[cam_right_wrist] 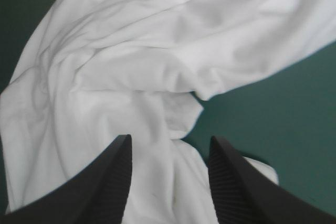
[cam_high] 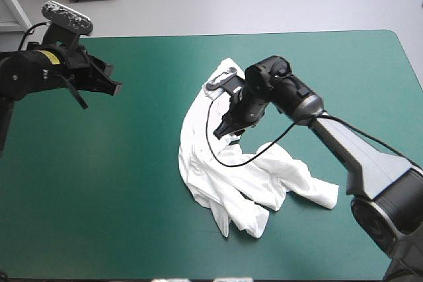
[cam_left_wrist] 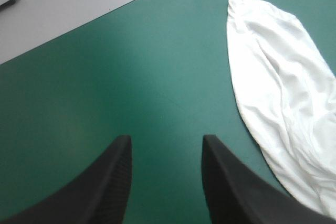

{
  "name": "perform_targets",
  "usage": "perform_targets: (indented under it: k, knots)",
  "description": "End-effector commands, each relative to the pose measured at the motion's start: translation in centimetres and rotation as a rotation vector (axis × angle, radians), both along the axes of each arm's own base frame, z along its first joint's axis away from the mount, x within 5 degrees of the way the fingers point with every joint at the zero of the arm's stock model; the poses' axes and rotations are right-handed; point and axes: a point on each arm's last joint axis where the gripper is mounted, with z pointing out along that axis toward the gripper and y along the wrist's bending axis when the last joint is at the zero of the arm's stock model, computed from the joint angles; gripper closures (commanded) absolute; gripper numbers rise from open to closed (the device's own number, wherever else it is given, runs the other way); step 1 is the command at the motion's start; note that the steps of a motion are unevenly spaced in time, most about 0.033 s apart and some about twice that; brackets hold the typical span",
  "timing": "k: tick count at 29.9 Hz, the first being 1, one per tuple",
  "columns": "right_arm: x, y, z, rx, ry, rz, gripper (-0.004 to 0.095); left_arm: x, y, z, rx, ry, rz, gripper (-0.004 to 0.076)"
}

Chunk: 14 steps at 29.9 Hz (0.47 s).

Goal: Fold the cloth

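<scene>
Right gripper (cam_right_wrist: pixel 168 142) hovers open over the crumpled T-shirt (cam_high: pixel 225 183) lying mid-surface (cam_high: pixel 99 196), left gripper (cam_left_wrist: pixel 165 140) open and empty well to its left, so I judge 0 folds made, spreading still ahead.

Left gripper (cam_left_wrist: pixel 167 139), right gripper (cam_right_wrist: pixel 170 139) — jaws apart on both.

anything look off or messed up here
Only the shirt: it lies mid-table in a crumpled, twisted arc, not spread flat. No tear or stain shows. The right claw is open over it, the left claw open over bare cover.
</scene>
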Motion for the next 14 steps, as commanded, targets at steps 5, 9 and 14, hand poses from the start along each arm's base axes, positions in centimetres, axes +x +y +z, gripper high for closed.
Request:
perform_targets:
  k: [5,9,14]
  knots:
    - [-0.8,-6.5,6.5,0.084,-0.14,-0.153,0.0463,7.2,-1.7,-3.9,-0.032,0.036,0.003,0.0408]
    - [-0.9,-9.7,4.9,0.027,-0.096,-0.232,0.0462,10.9,-2.9,-6.4,-0.045,0.11,-0.04,0.0407]
    - [-2.7,-12.0,1.7,-0.055,-0.004,-0.27,0.0462,14.8,-4.3,-7.8,-0.08,0.117,-0.093,0.0405]
